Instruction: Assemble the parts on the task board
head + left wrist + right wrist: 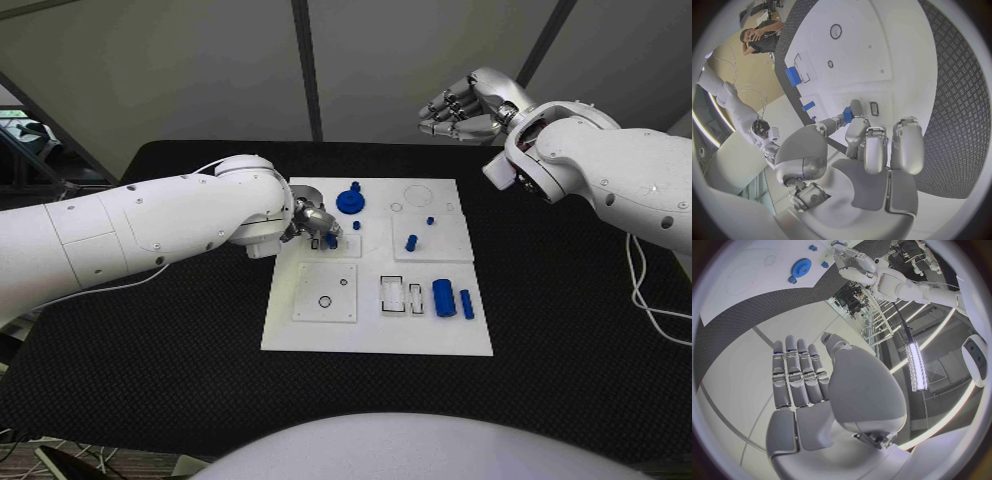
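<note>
The white task board (375, 330) lies mid-table. My left hand (307, 222) hovers over its far left corner and pinches a small blue part (330, 240) between thumb and a finger; the left wrist view shows that part (848, 114) at the fingertips (857, 111) just above the board (873, 60). A blue gear (351, 201) stands beside the hand. Small blue pegs (411, 242) stand mid-board, and a blue cylinder (444, 298) lies with a thin rod (466, 303) near the right edge. My right hand (464, 105) is raised beyond the table's far edge, holding nothing (798, 375).
A square sub-plate (325, 305) with a round hole sits on the board's near left, with rectangular slots (392, 293) beside it. Black table (173, 350) surrounds the board. A white cable (642, 290) trails at the right.
</note>
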Available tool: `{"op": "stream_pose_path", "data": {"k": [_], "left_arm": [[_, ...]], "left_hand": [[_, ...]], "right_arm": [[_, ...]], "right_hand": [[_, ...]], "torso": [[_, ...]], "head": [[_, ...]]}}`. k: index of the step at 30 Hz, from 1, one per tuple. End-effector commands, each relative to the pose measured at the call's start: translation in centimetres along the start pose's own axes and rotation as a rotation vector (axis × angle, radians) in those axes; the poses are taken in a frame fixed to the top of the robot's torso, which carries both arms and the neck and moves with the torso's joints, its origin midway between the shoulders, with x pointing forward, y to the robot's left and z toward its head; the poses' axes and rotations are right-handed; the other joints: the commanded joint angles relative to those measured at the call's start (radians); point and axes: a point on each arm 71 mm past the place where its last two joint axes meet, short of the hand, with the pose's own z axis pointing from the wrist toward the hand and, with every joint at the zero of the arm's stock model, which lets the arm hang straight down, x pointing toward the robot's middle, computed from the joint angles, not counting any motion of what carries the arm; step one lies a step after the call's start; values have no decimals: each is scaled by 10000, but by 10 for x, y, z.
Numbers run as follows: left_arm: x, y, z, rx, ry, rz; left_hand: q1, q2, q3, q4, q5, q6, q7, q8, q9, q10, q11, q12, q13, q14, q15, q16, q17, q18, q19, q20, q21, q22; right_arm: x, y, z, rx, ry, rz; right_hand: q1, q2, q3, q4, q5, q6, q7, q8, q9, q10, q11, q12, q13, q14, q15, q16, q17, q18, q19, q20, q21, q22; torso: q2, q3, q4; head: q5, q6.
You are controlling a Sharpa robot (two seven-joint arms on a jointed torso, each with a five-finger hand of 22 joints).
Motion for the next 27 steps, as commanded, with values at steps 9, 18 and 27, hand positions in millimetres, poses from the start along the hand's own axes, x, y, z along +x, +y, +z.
{"op": "stream_pose_path", "data": {"k": [9, 18, 27], "left_arm": [[-2, 2, -1, -73, 155, 80], [-2, -2, 1, -48, 151, 104], [-1, -3, 2, -64, 283, 199]], "left_hand": [[-65, -1, 24, 40, -13, 66, 7, 46, 19, 87, 11, 35, 17, 1019, -74, 30, 2528, -192, 66, 9, 60, 712], [-65, -15, 29, 19, -13, 55, 5, 45, 24, 68, 9, -4, -25, 1018, -78, 28, 2526, -187, 53, 5, 43, 692], [-32, -32, 81, -80, -8, 0, 1, 40, 44, 59, 1, -23, -36, 1018, -91, 26, 2524, -184, 47, -8, 31, 685]], "right_arm": [[-1, 1, 0, -48, 47, -4], [0, 1, 1, -61, 65, 2], [0, 1, 1, -48, 70, 0]], "right_hand": [[-87, -19, 1, -64, 60, 4, 61, -39, 14, -63, 23, -10, 5, -70, 18, 1, -9, 63, 53, 47, -52, 1], [-87, -19, 1, -64, 60, 4, 61, -39, 14, -63, 23, -10, 5, -70, 18, 1, -9, 63, 53, 47, -52, 1], [-94, -13, 9, -70, 70, 11, 56, -38, 16, -54, 18, -4, 7, -69, 14, 3, -18, 62, 59, 49, -64, 2]], "torso": [[-1, 4, -4], [4, 3, -15], [0, 5, 0]], "head": [[3, -27], [1, -29], [-15, -41]]}}
